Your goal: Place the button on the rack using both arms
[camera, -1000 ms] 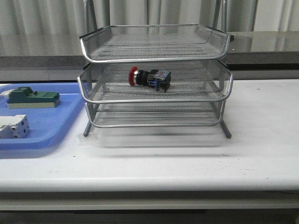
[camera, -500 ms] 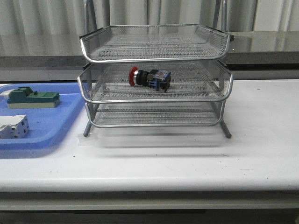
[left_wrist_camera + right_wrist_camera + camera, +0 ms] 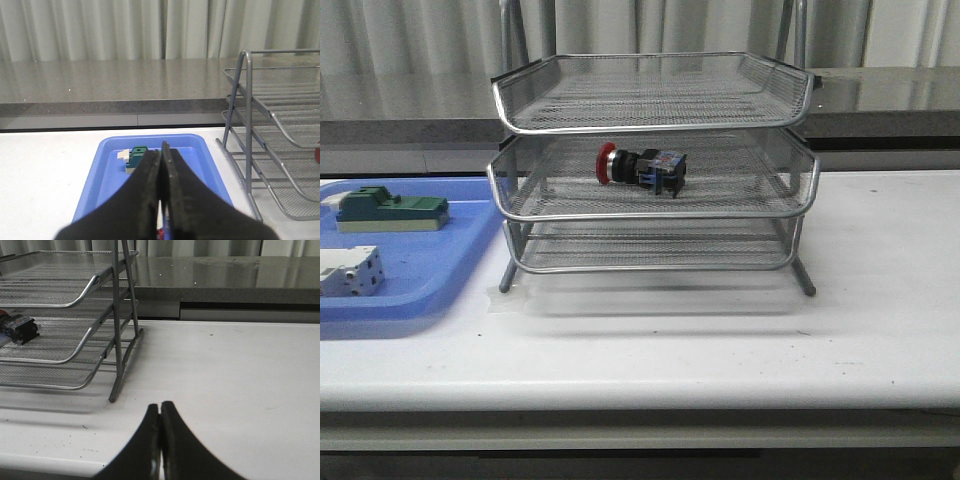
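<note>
Button: the red-headed push-button switch (image 3: 641, 167) lay on its side in the middle tier of the rack, red head toward the robot's left, black body and blue rear block toward the right. In the right wrist view only its dark rear end (image 3: 20, 329) showed at the picture's edge, resting on the middle tray's mesh.

Rack: the three-tier silver wire-mesh letter tray (image 3: 655, 215) stood on the bench on its metal legs. The top and bottom tiers held nothing visible.

Left fingers: the left gripper (image 3: 161, 152) had its two dark fingers pressed together, holding nothing. It hung above the blue tray, well apart from the rack, whose frame (image 3: 246, 115) stood off to one side.

Right fingers: the right gripper (image 3: 160, 407) also had its fingers pressed together with nothing between them. It hung over bare bench near the rack's leg (image 3: 119, 365).

Blue tray: a flat blue plastic tray (image 3: 440, 270) sat on the bench just beside the rack, on the robot's left.

Tray contents: a green-topped block (image 3: 390, 210) lay toward the tray's far side and a white blocky component (image 3: 348, 271) nearer the front, apart from each other.

Bench: the white bench (image 3: 720, 340) carried rack and tray; neither arm appeared in the front view.
</note>
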Tool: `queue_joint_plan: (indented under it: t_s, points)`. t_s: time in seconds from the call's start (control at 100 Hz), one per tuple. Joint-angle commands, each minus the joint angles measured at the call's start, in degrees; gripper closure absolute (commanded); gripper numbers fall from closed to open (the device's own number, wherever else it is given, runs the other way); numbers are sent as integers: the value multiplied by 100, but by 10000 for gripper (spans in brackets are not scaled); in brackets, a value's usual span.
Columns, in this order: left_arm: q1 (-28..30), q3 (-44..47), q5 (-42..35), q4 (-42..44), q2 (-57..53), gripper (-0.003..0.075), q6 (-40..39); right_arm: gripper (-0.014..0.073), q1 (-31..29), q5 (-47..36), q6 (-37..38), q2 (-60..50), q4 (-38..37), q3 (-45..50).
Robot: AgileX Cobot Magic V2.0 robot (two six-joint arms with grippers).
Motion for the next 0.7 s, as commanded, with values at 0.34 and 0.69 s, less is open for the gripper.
queue_joint_plan:
  t_s: [0.34,0.69]
  points:
    - [-11,594,-731,1494,-109,740,-1761,654,-28,-506,7,-118,36,-82]
    - [-11,1667,-1172,1582,-1208,740,-1761,654,-28,-506,7,-118,36,-82]
